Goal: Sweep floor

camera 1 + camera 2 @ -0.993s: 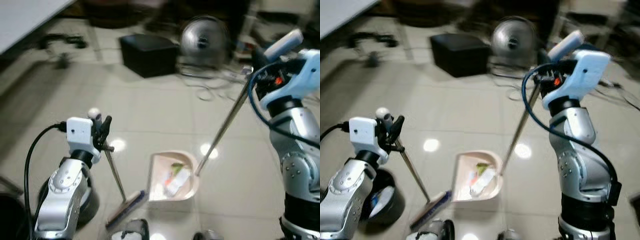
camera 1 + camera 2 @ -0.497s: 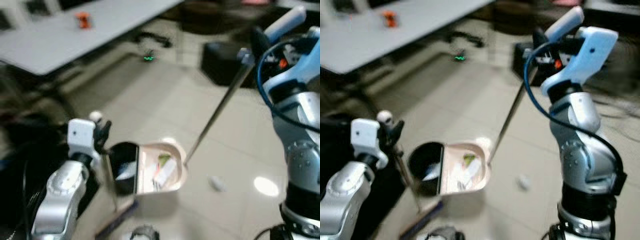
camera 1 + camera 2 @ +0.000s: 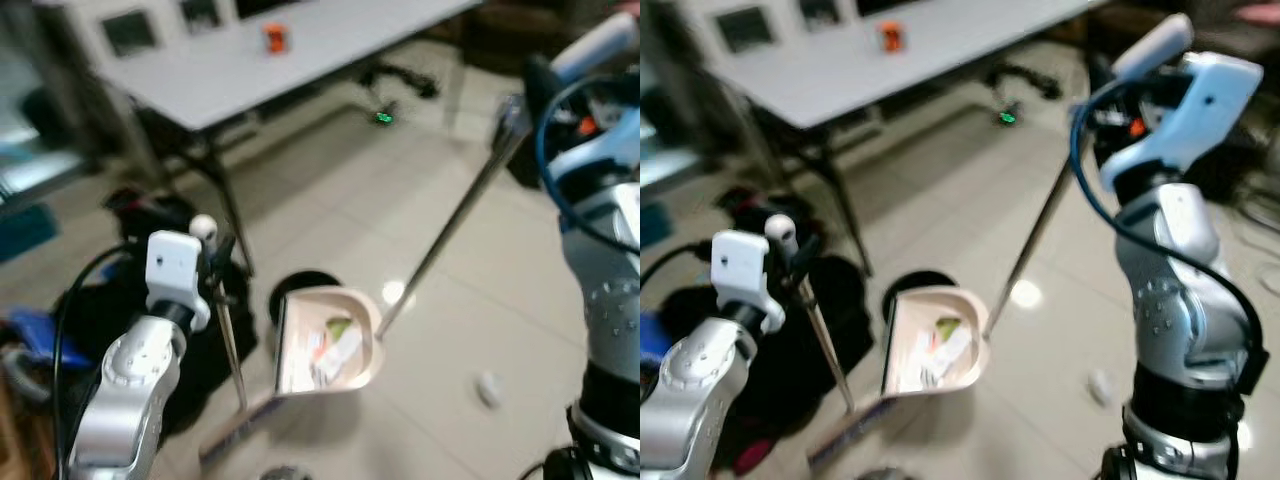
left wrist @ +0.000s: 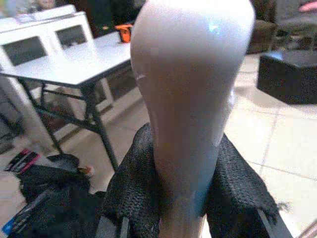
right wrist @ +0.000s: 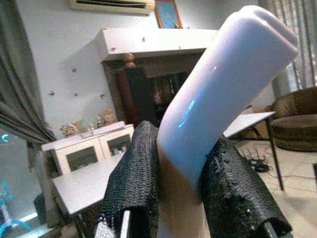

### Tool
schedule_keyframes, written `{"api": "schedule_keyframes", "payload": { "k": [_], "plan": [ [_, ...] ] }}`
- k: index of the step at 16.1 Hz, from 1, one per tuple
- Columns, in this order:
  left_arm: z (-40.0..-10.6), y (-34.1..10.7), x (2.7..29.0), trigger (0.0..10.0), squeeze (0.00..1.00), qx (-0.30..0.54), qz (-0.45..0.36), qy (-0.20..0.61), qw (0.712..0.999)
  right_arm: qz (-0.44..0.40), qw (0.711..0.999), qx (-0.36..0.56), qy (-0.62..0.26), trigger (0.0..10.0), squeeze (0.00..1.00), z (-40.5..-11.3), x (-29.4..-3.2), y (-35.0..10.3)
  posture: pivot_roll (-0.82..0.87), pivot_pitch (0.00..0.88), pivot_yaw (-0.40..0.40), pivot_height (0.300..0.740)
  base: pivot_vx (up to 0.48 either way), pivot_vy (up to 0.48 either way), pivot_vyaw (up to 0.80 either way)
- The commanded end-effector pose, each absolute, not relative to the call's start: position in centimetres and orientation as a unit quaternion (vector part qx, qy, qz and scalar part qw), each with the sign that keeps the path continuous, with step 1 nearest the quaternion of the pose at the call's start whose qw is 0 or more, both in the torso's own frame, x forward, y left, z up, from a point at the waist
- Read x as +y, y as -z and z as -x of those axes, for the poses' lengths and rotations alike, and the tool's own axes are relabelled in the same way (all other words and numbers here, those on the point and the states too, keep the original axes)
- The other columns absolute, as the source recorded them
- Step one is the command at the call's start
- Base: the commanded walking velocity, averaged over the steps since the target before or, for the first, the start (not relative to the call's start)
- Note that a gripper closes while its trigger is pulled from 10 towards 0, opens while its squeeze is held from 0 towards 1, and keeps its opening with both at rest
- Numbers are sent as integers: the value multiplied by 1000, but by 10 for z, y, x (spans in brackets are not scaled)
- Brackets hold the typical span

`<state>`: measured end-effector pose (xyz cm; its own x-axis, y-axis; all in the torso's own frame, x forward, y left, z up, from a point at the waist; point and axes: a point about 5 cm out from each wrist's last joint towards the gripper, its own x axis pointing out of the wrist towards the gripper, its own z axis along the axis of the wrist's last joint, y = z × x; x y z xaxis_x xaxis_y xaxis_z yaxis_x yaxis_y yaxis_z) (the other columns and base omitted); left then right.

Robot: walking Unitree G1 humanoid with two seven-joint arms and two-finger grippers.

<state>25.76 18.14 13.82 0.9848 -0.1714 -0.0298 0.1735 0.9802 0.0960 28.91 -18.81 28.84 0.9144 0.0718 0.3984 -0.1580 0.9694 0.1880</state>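
Left claw (image 4: 183,198) is clamped on your broom handle (image 3: 228,340), black fingers (image 4: 133,193) on both sides of its pale rounded tip. Broom head (image 3: 240,432) rests on the tiled floor (image 3: 400,220), just beside the dustpan's open edge. Right claw (image 5: 181,193) grips the dustpan's pale-blue handle top (image 5: 223,89); its metal pole (image 3: 450,225) slants down to the dustpan (image 3: 330,342). Pan holds scraps (green and white bits, blurred). Dark round bin (image 3: 300,292) sits right behind the pan. One small white scrap (image 3: 487,385) lies on the floor, well apart from the pan. Grey worktop (image 3: 260,60) stands behind, orange object (image 3: 274,36) on it.
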Motion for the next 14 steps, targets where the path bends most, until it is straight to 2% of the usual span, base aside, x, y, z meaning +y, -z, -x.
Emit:
{"api": "schedule_keyframes", "payload": {
  "k": [1,2,4,14],
  "plan": [
    [-260,-150,183,10000,0,-15,-53,81,995,-109,967,-219,-69,10000,0,-286,-183,-300,-38,1,57,740,0,0,800],
    [-260,-150,182,10000,0,-20,-50,77,996,-102,968,-219,-71,10000,0,-287,-183,-301,-36,2,46,740,0,0,800],
    [-259,-151,180,10000,0,-24,-46,74,996,-100,968,-220,-68,10000,0,-289,-183,-303,-34,3,44,740,122,0,0],
    [-263,-153,175,10000,0,-30,-34,72,996,-95,968,-223,-65,10000,0,-292,-183,-305,-29,0,42,740,340,0,0]
  ]
}}
